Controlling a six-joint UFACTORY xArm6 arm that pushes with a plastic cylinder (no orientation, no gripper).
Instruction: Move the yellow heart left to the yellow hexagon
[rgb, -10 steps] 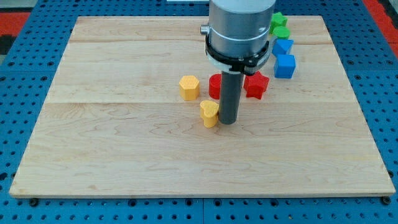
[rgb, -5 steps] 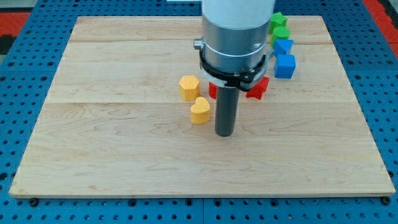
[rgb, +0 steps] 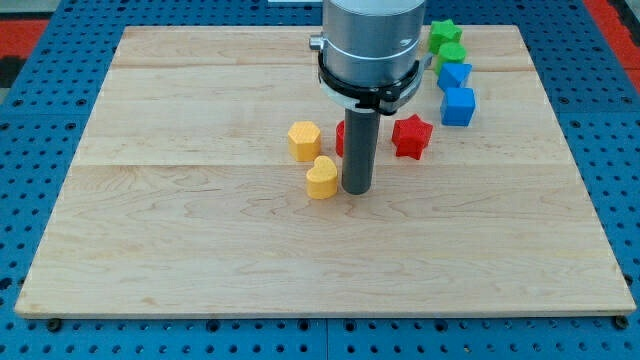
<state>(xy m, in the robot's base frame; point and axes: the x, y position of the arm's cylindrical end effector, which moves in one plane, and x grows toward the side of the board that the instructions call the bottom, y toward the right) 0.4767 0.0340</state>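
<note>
The yellow heart (rgb: 322, 178) lies near the board's middle, just below and right of the yellow hexagon (rgb: 304, 140), with a small gap between them. My tip (rgb: 357, 190) stands on the board right beside the heart's right side, close to it or touching it. The rod rises in front of a red block (rgb: 343, 138), hiding most of it.
A red star (rgb: 411, 135) lies right of the rod. Two blue blocks (rgb: 457, 104) (rgb: 454, 75) and two green blocks (rgb: 443, 34) (rgb: 449, 52) sit at the view's top right. The wooden board (rgb: 200, 250) ends on a blue pegboard surround.
The heart slid left and slightly up, closer to the hexagon. My tip dipped toward the view's bottom, then came back up and now stands by the heart's right side.
</note>
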